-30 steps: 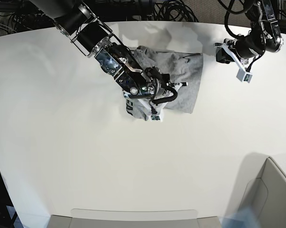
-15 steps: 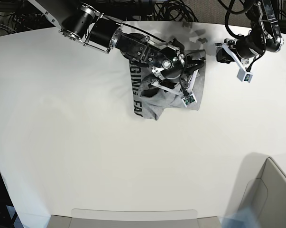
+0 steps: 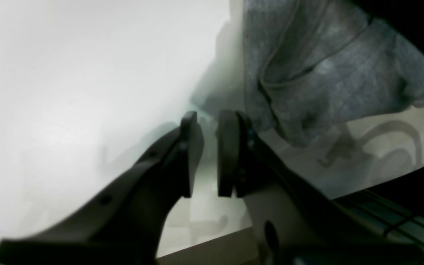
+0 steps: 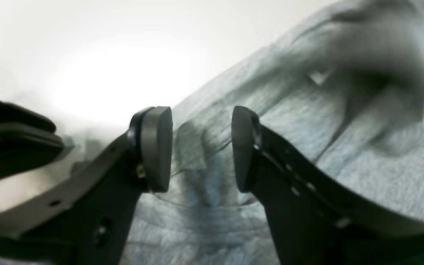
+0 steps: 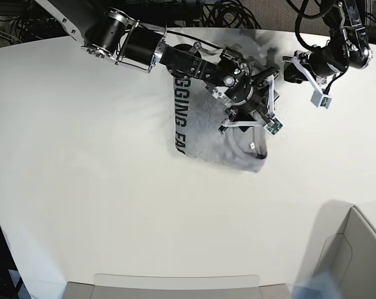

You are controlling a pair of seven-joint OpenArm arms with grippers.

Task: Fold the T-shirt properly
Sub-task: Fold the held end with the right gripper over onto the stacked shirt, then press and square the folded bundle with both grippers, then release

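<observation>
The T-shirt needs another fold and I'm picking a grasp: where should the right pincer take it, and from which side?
Probably the loose corner of the T-shirt nearest the base camera. It lies free on the table, so the open right pincer above the cloth could drop onto it and pinch from the table side.

- A white table [image 5: 100, 187] is filling most of the base view, its far edge curving along the top.
- A tangle of black cables [image 5: 228, 14] is lying behind the table's far edge.
- A pale cardboard box [image 5: 356, 255] is sitting open at the lower right corner.
- A flat grey panel [image 5: 175, 283] is running along the table's near edge.
</observation>
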